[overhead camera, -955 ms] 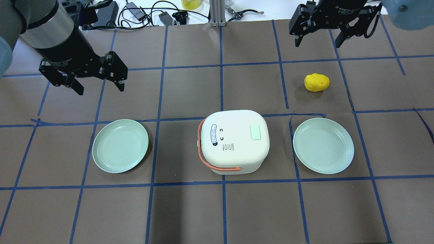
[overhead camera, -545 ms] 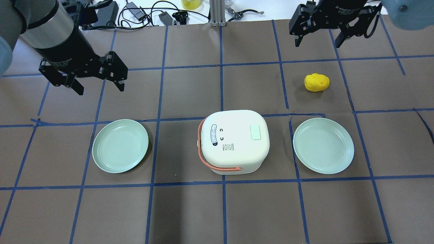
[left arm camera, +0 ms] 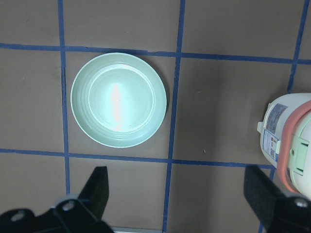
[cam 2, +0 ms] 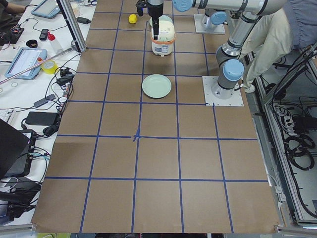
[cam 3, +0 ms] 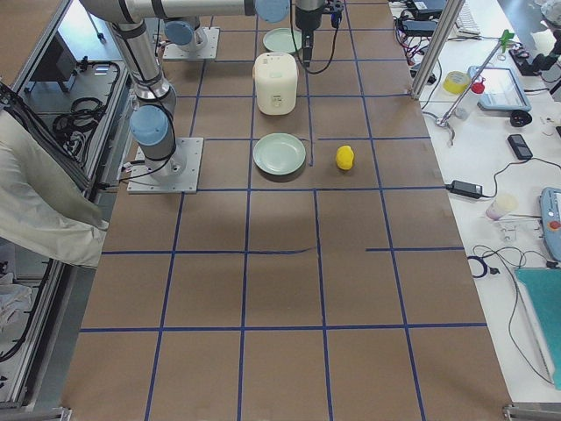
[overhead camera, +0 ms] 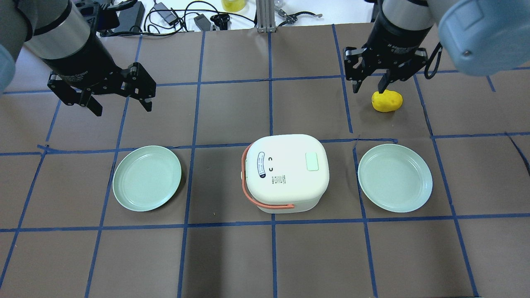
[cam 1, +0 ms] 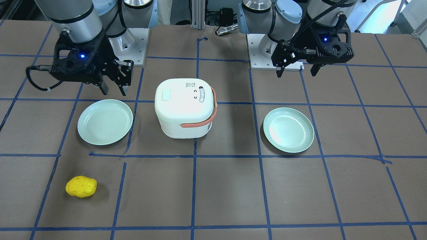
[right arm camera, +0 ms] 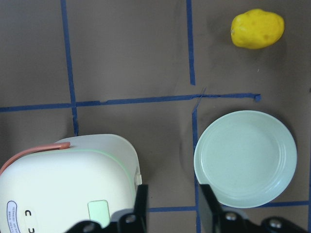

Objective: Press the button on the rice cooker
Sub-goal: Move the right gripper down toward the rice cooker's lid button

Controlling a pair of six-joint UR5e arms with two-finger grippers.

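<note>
The white rice cooker (overhead camera: 285,182) with an orange handle stands at the table's middle, lid shut. Its pale green button (overhead camera: 311,161) sits on the lid's right side, and shows in the right wrist view (right arm camera: 99,212). My right gripper (overhead camera: 368,90) hangs high above the table, off to the cooker's right, touching nothing. In the right wrist view its fingers (right arm camera: 141,204) stand a narrow gap apart, so I call it open, and it is empty. My left gripper (overhead camera: 123,108) is wide open and empty, high above the table's left side. The cooker also shows in the front view (cam 1: 185,113).
Two pale green plates flank the cooker, one on the left (overhead camera: 147,178) and one on the right (overhead camera: 395,178). A yellow potato-like object (overhead camera: 387,100) lies beyond the right plate. Cables and small gear lie along the table's far edge (overhead camera: 174,16).
My right arm has moved in from the far right corner toward the potato in the overhead view, and its fingers have drawn closer together. The left arm has not moved.
</note>
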